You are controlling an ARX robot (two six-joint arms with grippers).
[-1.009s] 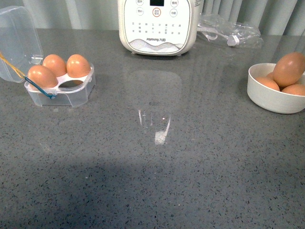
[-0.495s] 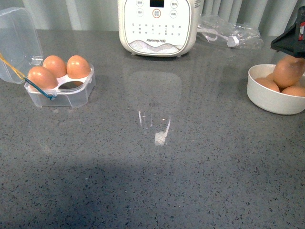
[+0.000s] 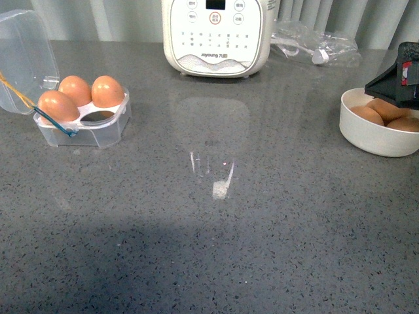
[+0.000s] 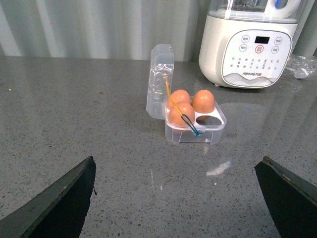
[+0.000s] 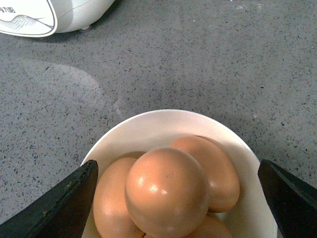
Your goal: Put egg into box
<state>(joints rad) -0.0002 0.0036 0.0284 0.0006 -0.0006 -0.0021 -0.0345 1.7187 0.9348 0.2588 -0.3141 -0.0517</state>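
Note:
The clear box (image 3: 98, 134) stands open at the table's far left with its lid (image 3: 23, 59) tipped back. It holds three brown eggs (image 3: 75, 88), and its front right cell is empty. The box also shows in the left wrist view (image 4: 193, 135), well ahead of my open, empty left gripper (image 4: 178, 161). My right gripper (image 3: 399, 82) hangs open just above the white bowl (image 3: 373, 139) of several brown eggs. In the right wrist view the top egg (image 5: 166, 193) lies between the open fingers of the gripper (image 5: 177, 168), untouched.
A white kitchen appliance (image 3: 216, 36) stands at the back centre. A crumpled clear plastic bag (image 3: 314, 42) lies at the back right. Grey speckled tabletop stretches between box and bowl. A curtain hangs behind the table.
My right gripper has come into the front view from the right and dropped lower over the bowl, now covering the top egg. Box and eggs have not moved.

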